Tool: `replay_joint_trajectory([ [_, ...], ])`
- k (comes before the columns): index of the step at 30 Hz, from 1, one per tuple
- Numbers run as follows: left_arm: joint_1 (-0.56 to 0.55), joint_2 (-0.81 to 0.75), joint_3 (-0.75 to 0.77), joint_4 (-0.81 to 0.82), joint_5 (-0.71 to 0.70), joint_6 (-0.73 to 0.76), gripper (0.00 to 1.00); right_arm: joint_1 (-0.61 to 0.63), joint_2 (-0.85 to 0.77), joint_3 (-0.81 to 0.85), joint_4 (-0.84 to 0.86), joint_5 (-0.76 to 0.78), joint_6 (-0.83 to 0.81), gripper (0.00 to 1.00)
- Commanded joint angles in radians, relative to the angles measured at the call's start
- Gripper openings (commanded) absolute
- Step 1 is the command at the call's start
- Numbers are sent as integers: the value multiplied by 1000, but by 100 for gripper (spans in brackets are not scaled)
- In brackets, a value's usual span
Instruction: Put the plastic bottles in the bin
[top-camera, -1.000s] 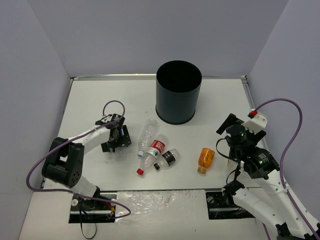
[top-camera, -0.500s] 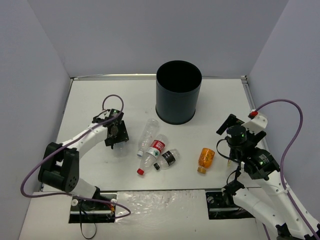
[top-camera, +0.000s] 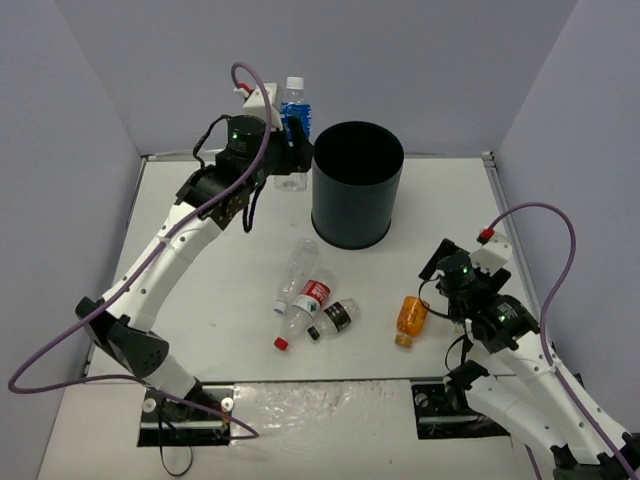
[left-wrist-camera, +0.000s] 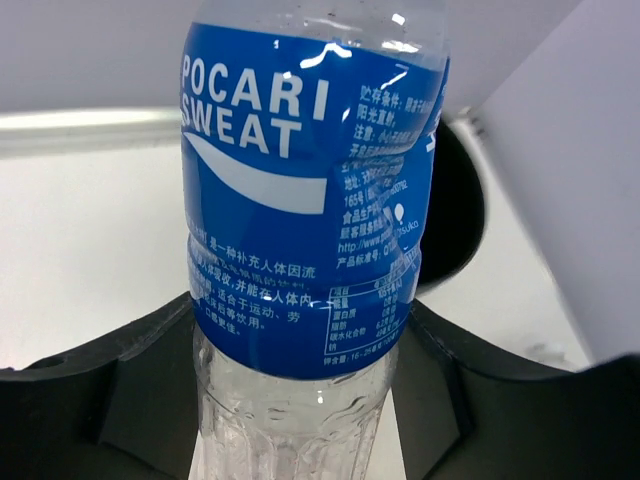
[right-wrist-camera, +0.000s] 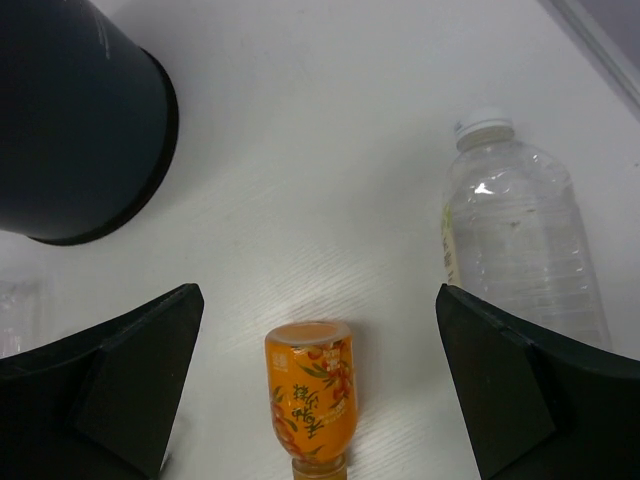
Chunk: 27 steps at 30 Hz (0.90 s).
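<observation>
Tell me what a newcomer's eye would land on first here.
The blue-label bottle held upright in the left hand, high beside the rim of the tall black bin at the back of the table. Next, the orange bottle lying near the open right hand, and three clear bottles clustered in front of the bin.

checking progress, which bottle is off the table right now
The blue-labelled bottle, held in the air by the left gripper beside the bin; the other bottles all lie on the table.
</observation>
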Motion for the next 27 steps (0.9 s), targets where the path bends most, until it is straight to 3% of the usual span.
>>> replay_joint_trajectory([
  [1,-48,234,297,91,108,124,31,-1,18,-35,23,-87,74,100],
  [5,-94,357,485,162,51,165,33,0,-3,-71,23,-144,108,100],
  [8,-110,548,685,153,-14,189,33,-1,-29,-93,23,-187,127,100],
  [9,-109,600,787,137,-16,189,35,0,-35,-96,23,-194,125,100],
  [13,-111,759,963,102,-7,195,46,0,-33,-108,25,-215,128,100],
  [14,-111,756,955,105,0,186,49,0,-24,-111,24,-215,128,100],
  [17,-116,699,840,186,17,168,77,-1,10,-117,29,-207,139,100],
  [20,-116,628,741,230,26,166,94,0,57,-118,45,-197,142,100],
  [27,-117,538,784,118,25,176,97,1,107,-155,143,-250,127,100],
])
